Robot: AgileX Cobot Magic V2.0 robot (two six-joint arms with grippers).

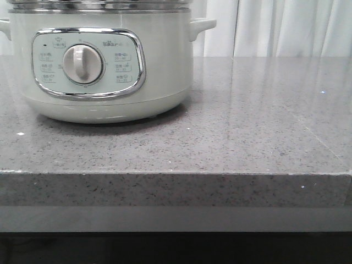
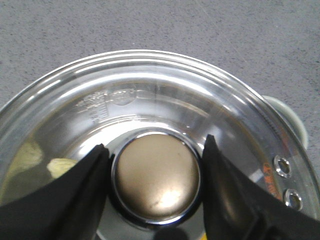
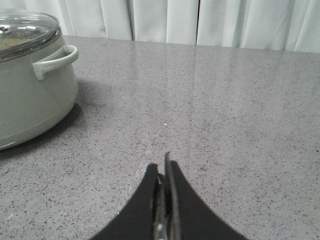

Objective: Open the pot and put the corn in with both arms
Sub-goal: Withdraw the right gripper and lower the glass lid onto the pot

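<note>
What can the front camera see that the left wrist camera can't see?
Only the front view shows the pot's control panel with its round dial, and the counter's front edge. Only the left wrist view shows the lid's round knob, with the left gripper closed on it, one finger on each side of it, and two small holes at the lid's rim. Both show the pot with its lid on, standing on the grey counter.

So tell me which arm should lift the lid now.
Left. The left gripper is closed, its fingers gripping the lid knob on the pot. The right gripper is shut, low over the bare counter, apart from the pot.
</note>
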